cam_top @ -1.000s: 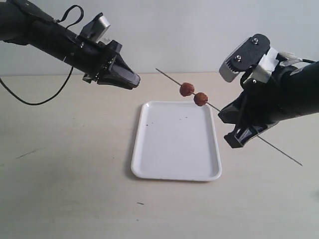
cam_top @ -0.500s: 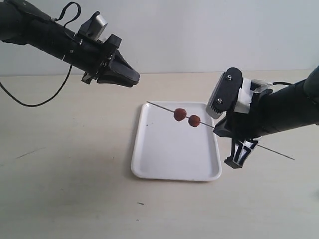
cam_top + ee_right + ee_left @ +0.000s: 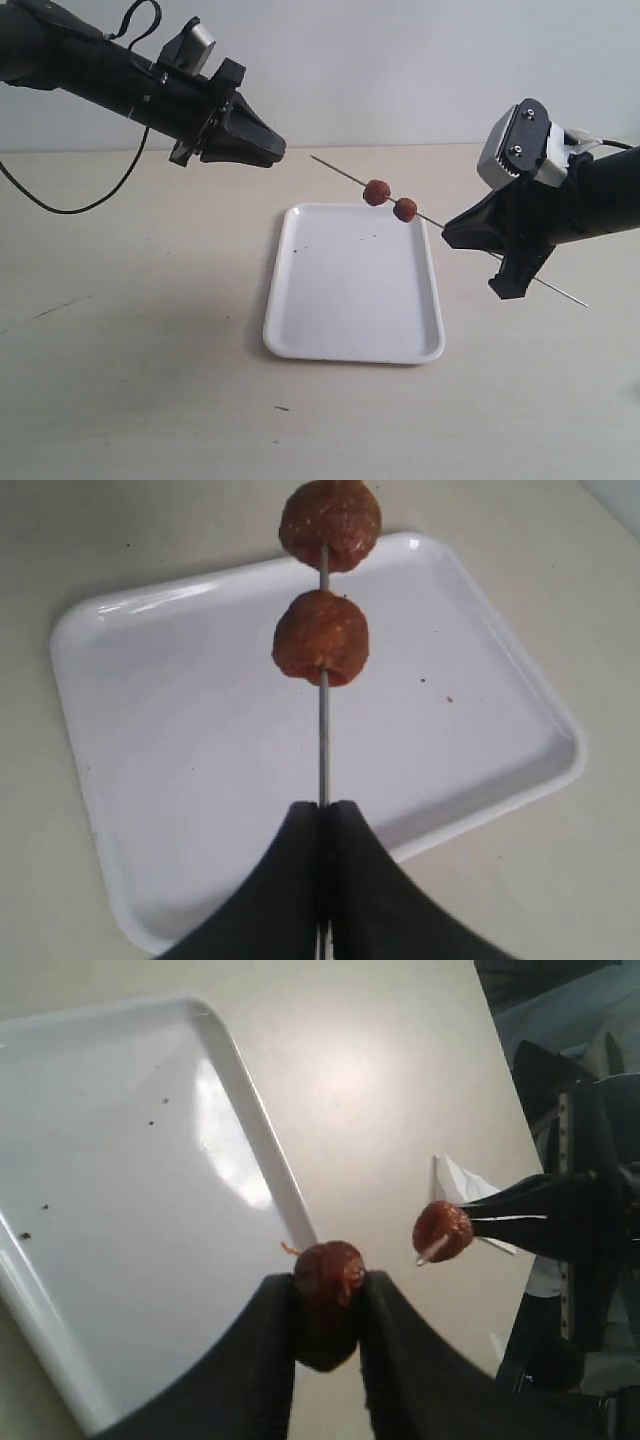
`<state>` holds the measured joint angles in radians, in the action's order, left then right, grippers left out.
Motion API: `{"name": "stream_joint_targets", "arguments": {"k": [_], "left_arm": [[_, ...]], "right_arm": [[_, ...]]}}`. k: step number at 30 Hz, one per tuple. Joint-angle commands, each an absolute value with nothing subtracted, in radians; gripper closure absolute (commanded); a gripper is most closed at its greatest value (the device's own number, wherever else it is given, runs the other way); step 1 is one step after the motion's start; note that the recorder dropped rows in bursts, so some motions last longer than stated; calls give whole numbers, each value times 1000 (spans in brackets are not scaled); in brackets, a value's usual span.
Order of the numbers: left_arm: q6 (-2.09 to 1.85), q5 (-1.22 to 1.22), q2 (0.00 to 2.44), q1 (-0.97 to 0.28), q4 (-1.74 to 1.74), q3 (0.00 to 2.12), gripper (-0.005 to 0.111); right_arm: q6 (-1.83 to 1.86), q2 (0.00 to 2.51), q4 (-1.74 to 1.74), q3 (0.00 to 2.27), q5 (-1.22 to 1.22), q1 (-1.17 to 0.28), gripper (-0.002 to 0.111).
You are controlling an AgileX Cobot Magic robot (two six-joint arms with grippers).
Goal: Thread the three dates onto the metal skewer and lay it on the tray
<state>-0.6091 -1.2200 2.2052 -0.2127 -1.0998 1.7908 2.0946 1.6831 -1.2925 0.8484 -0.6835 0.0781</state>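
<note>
Left jaws were clamped on the third date point(image 3: 326, 1305), pinching it from both sides. The left arm point(image 3: 110, 75) slanted down from the upper left of the frame. Right jaws were closed tight on the skewer point(image 3: 323, 750), with the right arm point(image 3: 600, 200) coming in from the right edge. The front date point(image 3: 377, 192) and back date point(image 3: 405, 209) sat threaded close together, hanging over the tray's point(image 3: 300, 340) upper right corner. The tray lay flat on the desk point(image 3: 130, 330), centre frame. The skewer tip pointed at the left jaws, not touching them.

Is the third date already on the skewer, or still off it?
Off. The left gripper holds the third date; the skewer carries only two dates.
</note>
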Motion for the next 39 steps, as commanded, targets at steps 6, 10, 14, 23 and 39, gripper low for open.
{"name": "stream_joint_targets", "arguments": {"k": [6,10,14,23,39], "left_arm": [[-584,-1221,2194,-209,-1195,1790,84],[-584,-1221,2194,-209,-1230,1790,84],[-578,-1221,2194,-209,-1248,1790,84],[-570,-1221,2194,-209,-1241,1790,84],[-568,-1221,2194,-209,-1370,1790,84]], "right_arm": [[2116,1779,-1311,906,-756,84,108],[2116,1779,-1318,906,-756,84,108],[2116,1779,-1333,906,-749,84,108],[2116,1779,-1386,914,-728,84,108],[2115,1779,-1419,925,-793,84,108]]}}
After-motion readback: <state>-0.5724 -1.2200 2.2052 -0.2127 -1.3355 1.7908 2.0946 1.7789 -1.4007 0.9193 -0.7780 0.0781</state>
